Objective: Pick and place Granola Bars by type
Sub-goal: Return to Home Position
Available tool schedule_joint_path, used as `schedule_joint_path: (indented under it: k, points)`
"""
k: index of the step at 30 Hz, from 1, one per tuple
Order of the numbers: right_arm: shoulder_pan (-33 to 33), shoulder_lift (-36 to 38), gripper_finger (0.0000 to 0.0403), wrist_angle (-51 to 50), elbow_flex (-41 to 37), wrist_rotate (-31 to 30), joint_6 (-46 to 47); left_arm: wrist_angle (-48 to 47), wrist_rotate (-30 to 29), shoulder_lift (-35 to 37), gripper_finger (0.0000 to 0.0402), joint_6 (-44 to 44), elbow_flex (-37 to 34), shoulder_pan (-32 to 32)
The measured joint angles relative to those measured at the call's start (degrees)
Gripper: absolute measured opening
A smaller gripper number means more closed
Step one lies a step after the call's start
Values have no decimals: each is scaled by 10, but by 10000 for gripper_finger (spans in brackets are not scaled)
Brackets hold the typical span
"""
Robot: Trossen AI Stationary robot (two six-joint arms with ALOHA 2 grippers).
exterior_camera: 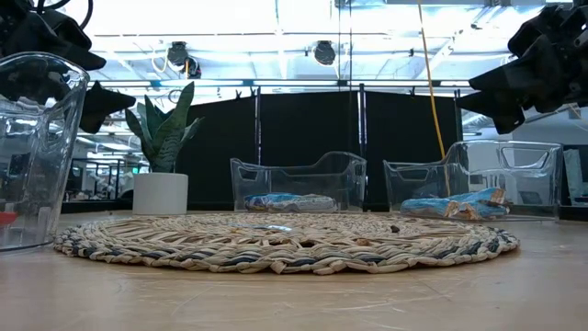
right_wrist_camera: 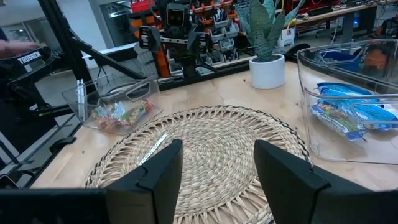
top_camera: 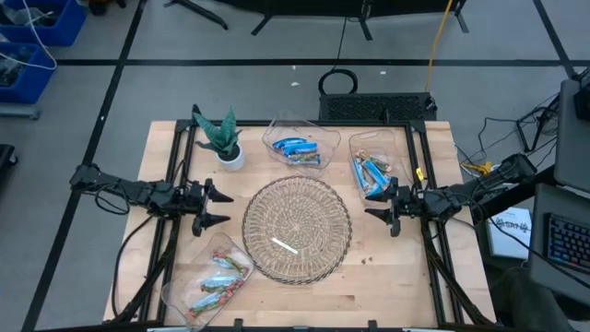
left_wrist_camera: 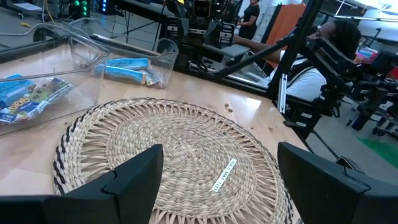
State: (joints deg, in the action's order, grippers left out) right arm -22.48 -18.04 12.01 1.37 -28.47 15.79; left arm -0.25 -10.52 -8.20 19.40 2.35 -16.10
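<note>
Left hand [top_camera: 224,207] and right hand [top_camera: 372,202] released, empty — binned Granola Bars [top_camera: 300,146] overlap, uncountable.

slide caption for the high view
Left gripper and right gripper open flanking the woven mat; granola bars sorted into three clear bins.

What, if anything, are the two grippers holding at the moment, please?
Nothing: the left gripper and the right gripper both hang open and empty beside the woven mat.
</note>
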Motion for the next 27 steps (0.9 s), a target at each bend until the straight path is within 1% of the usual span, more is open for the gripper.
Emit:
schedule_joint_path:
  k: [4, 9, 14, 19, 27]
  points:
    - [0, 0, 190, 0, 0, 0, 0, -1, 0, 7, 320, 0, 0, -2]
    - [0, 0, 188, 0, 0, 0, 0, -10, 0, 79, 325, -1, 0, -6]
    - [0, 0, 191, -1, 0, 0, 0, 43, 1, 80, 319, -1, 2, -6]
    - [0, 0, 189, -2, 0, 0, 0, 51, 0, 79, 315, -1, 2, -8]
    - [0, 0, 191, -1, 0, 0, 0, 49, 0, 79, 323, -1, 2, -13]
